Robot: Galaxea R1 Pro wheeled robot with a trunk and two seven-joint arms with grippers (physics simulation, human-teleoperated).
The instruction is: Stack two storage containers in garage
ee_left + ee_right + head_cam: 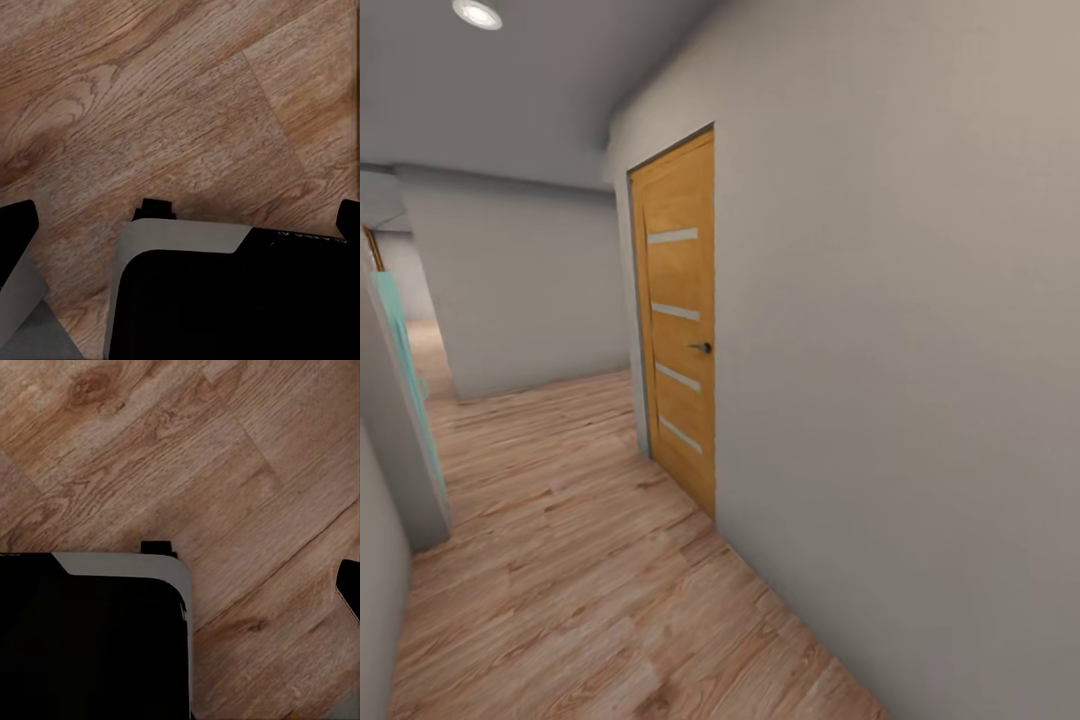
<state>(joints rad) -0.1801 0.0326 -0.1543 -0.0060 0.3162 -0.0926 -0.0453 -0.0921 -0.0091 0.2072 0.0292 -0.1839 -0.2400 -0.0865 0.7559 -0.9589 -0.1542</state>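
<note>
The robot stood in a narrow hallway, its head camera facing a wood-panelled door [678,325] with four pale glass strips and a dark handle [702,347], set in the grey wall [900,350] on the right. Light wood-plank flooring [580,560] ran from the near foreground to the far end, where the passage met a plain wall and opened to the left past a teal-edged panel [405,380]. A round ceiling light [477,13] glowed at upper left.

Neither of the two storage containers appeared in any picture, so their whereabouts could not be told from this spot, nor whether the robot was heading out to fetch one or coming back.

Both wrist cameras pointed down at the planks [165,112] [225,457], with the robot's dark, grey-edged base [225,300] [90,637] beneath them. Only dark slivers at the frame edges hinted at fingertips, so how wide the left gripper or the right gripper stood could not be told; nothing orange-red showed between them.

The step in hand looked like travel between rooms. Doing it well would likely mean steering down the middle of the corridor, keeping the base well apart from the right wall and the door frame, holding both arms tucked over the base, and taking the far corner slowly so the head camera could pick up the next room before committing.
</note>
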